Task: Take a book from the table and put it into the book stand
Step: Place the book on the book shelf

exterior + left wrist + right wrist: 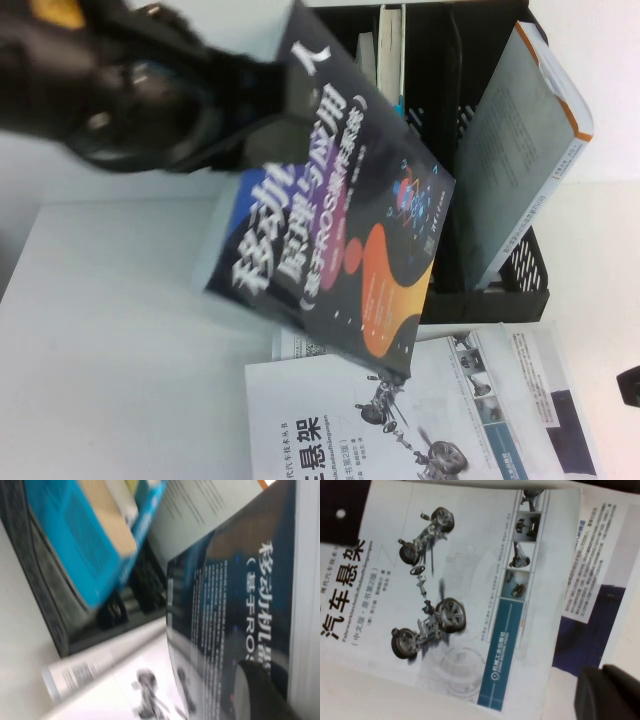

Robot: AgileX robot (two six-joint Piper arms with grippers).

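Note:
My left gripper (288,92) is shut on the upper corner of the navy book (350,220) with white title characters and an orange swirl. It holds the book tilted in the air, above the table (110,350) and in front of the black book stand (490,295). In the left wrist view one dark finger (260,690) presses on the book's cover (225,600), with the stand (55,605) behind. My right gripper (630,385) is at the table's right edge, shut and empty (610,695).
A white-covered book with a suspension drawing (400,420) lies on the table under the lifted book, on top of another book (590,625). A grey book with an orange edge (520,150) leans in the stand's right slot. Light-blue books (95,545) stand in other slots.

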